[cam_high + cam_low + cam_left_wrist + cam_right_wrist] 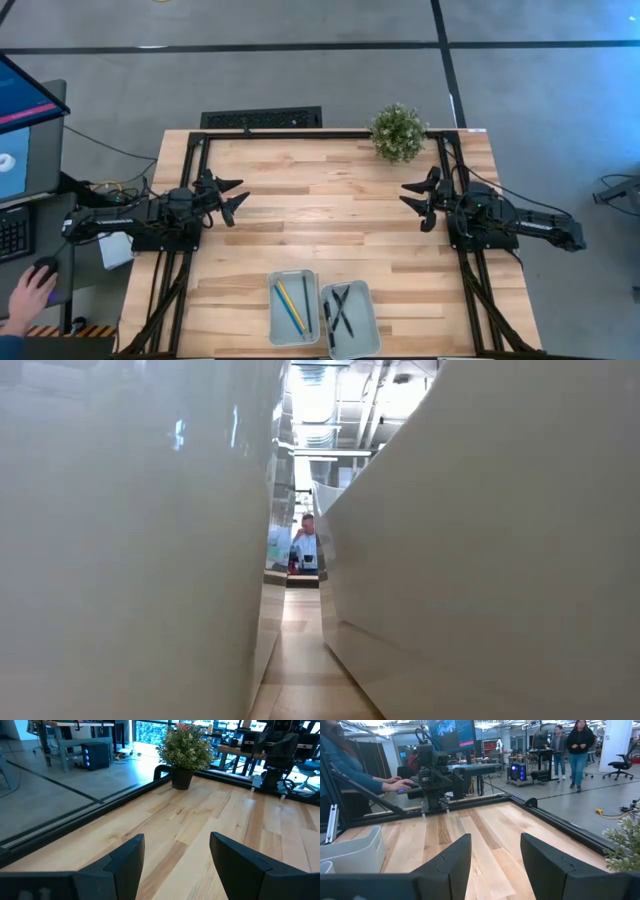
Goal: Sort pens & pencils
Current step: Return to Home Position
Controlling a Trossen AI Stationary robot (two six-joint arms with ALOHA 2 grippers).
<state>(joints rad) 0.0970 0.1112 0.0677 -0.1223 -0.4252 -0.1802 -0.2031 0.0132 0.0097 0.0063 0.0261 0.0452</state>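
Observation:
Two grey trays stand side by side at the table's near edge. The left tray [293, 306] holds the pencils, a yellow one [285, 306] and a light blue one [297, 308], lying on its floor. The right tray [351, 320] holds the black pens [341, 309], crossed over each other. My left gripper [236, 196] rests open at the table's left side, above the wood, nothing between its fingers [127, 862]. My right gripper [417, 200] rests open at the right side, likewise empty [540, 855].
A small potted plant [398, 132] stands at the table's far edge, right of centre. The tray walls [130, 540] fill the low view, leaving a narrow gap. A person's hand [30, 292] rests on a mouse off the table's left; people stand in the room beyond.

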